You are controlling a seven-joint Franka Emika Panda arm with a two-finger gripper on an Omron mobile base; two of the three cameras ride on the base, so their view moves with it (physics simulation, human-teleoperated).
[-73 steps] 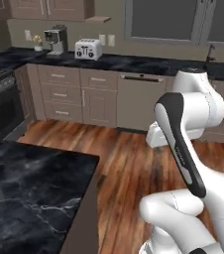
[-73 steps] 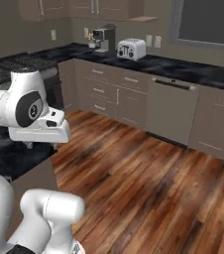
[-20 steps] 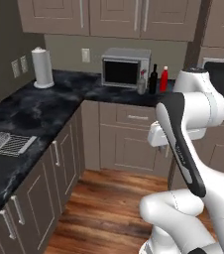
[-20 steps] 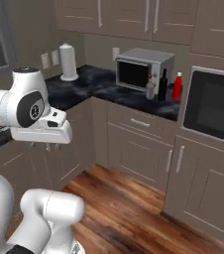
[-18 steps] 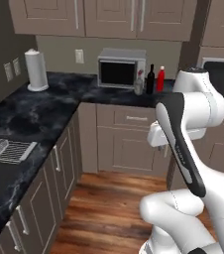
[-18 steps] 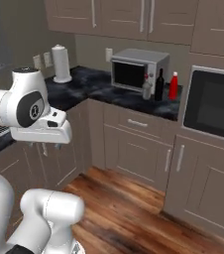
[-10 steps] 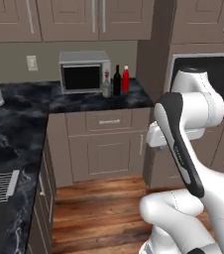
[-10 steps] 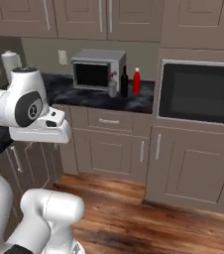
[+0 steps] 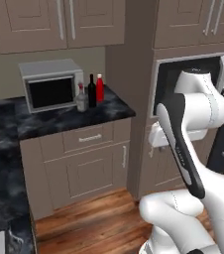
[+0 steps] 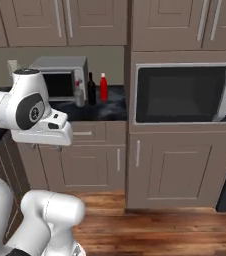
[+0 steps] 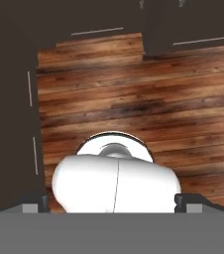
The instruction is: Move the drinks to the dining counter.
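Wall of brown cabinets [image 9: 79,25] across the far side, upper doors above and drawer fronts below. Built-in microwave [image 10: 185,93] with a dark glass door set into the tall cabinet column on the right. Black marble table [image 9: 59,116] with white veins over the lower drawers, left of that column. Wood floor [image 11: 134,99] below, seen in warm planks from the hand view, dark cabinet fronts along its left and far edges. White arm [image 9: 183,144] folded up in the near foreground, elbow high, wrist tucked in toward its own body. Grey microwave [image 9: 49,84] standing on the table against the back wall. Just right of the microwave, three drinks grouped close together near the table's right end: tall dark wine bottle [image 9: 91,91] in the middle at the back, slim red bottle [image 9: 100,88] just beside it on the right, squat clear bottle [image 9: 82,98] with a red cap on the left and slightly nearer. Same three visible from the right base view, dark bottle and red bottle side by side, clear one just right of the arm. Hand [image 11: 113,202] pointing down at the floor, two dark fingertips [image 11: 34,202] spread wide apart at the lower corners of its view, nothing between them, well apart from the drinks.
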